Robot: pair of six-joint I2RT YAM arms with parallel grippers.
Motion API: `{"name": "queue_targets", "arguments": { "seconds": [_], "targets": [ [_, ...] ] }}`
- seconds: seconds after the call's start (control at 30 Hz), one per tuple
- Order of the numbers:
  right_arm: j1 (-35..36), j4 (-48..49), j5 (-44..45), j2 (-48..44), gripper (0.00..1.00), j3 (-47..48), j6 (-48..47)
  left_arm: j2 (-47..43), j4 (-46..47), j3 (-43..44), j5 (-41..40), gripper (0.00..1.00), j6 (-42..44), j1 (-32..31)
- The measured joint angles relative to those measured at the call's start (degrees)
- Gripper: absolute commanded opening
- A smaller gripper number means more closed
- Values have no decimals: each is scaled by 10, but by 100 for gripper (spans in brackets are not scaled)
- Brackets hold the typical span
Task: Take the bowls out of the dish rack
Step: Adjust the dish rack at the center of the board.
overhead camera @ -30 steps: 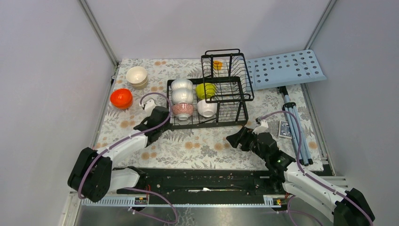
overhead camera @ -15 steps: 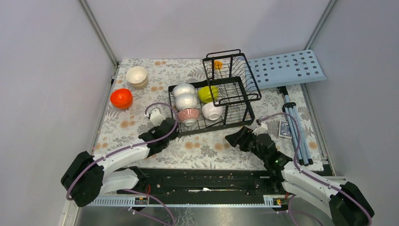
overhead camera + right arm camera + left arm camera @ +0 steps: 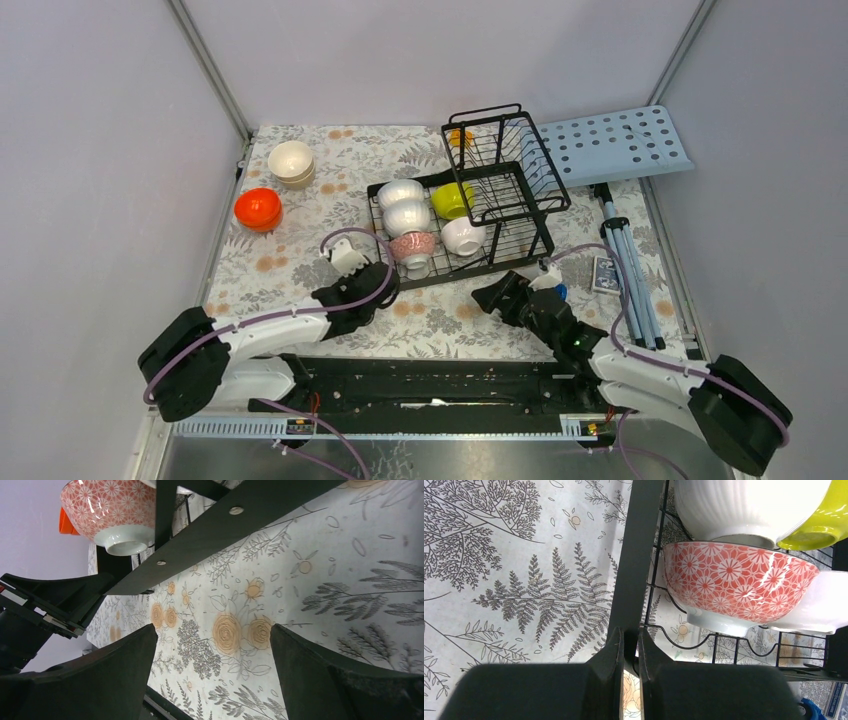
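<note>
Left wrist, claw clamps rack, card unreadable

Premises: enclosed robot test cell, laboratory type. Evidence: plain grey panel walls set in metal framing; left arm and right arm, cabled, bolted to a black rail; floral cloth covers the surface.

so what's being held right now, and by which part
The left gripper grips the dish rack by its near-left frame bar; right gripper is open, holding nothing.
</note>
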Motion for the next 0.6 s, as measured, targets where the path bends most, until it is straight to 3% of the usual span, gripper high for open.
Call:
{"name": "queue_targets", "arguments": {
  "seconds": [0.4, 0.6],
  "targets": [
    [97, 78, 83, 173, 91, 59, 93, 4, -1, -3, -31, 0, -35, -41],
    [117, 97, 125, 185, 92, 62, 124, -19, 17, -27, -28, 0, -49, -49]
  ]
}}
